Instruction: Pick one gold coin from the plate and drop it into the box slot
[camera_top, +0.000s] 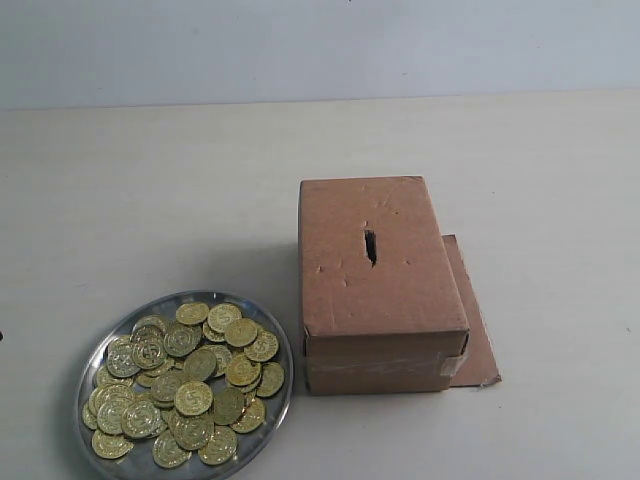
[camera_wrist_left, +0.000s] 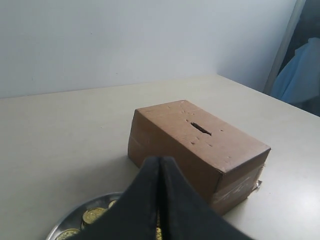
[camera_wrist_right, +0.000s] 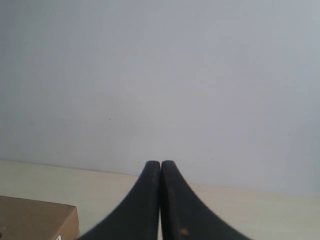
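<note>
Nothing of the task looks done yet, as far as these views tell. The left gripper (camera_wrist_left: 159, 161) has its two dark fingers pressed together with no gap and no coin visible between them. It sits on the plate's side of the box, and its camera looks over the plate's rim toward the box. It does not appear in the exterior view, so how high it is above the coins cannot be told. The plate (camera_top: 284, 395) lies left of the box, near its front left corner and just apart from it. It carries a full heap of gold coins (camera_top: 185, 385), overlapping one another, with none lying loose on the table (camera_top: 150, 200). The box (camera_top: 380, 270) stands closed, and the slot (camera_top: 370, 246) shows on its top face as a short dark slit, a little back of centre, with nothing in it or on the box top. A flat cardboard sheet (camera_top: 478, 330) pokes out from under the box's right side. The right gripper (camera_wrist_right: 160, 164) also has its fingers pressed together and empty; it is beyond the box's right side, and its camera faces mostly bare wall. All of the task remains: spreading the fingers, picking one coin off the heap, carrying it over the box and releasing it into the slot. The overlapping coins will probably make it hard to take just one.
</note>
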